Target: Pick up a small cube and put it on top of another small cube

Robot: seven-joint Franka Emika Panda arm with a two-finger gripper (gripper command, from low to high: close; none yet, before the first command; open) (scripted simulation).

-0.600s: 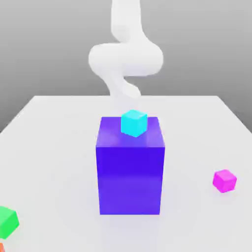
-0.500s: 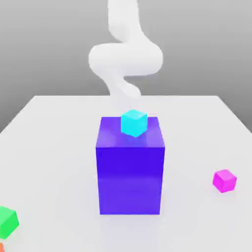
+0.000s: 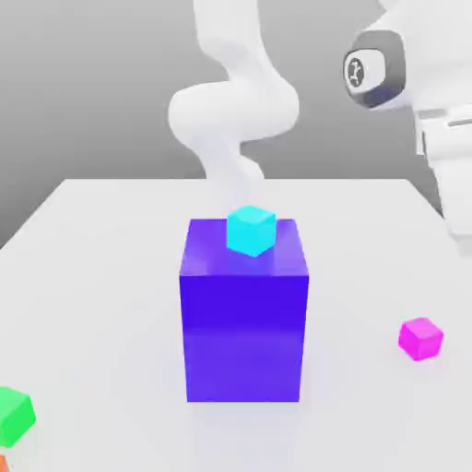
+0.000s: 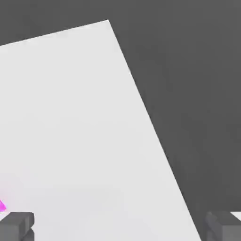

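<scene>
Magenta cube point(image 3: 420, 339) — on the table point(image 3: 111, 304), below the claw point(image 4: 120, 227) and off to one side, not between the fingers. In the hand view just a corner of it pokes out near one finger point(image 4: 18, 226). Claw is wide open, nothing held, up above the table near its edge.

Progress: early. Pick not done, lift not done, stacking not done. Arm looks to be in the approach, judging by the empty claw over the cube's side of the table. Left to do: centre over the magenta cube, go down, close, lift, carry, set on another small cube, let go.

Other cubes are farther from the claw than the magenta one: cyan cube point(image 3: 251, 230) looks to be on top of the big blue block point(image 3: 243, 336); green cube point(image 3: 13, 417) is well across the table, with a bit of an orange thing point(image 3: 3, 464) beside it. Which one gets the stack — can't tell.
</scene>
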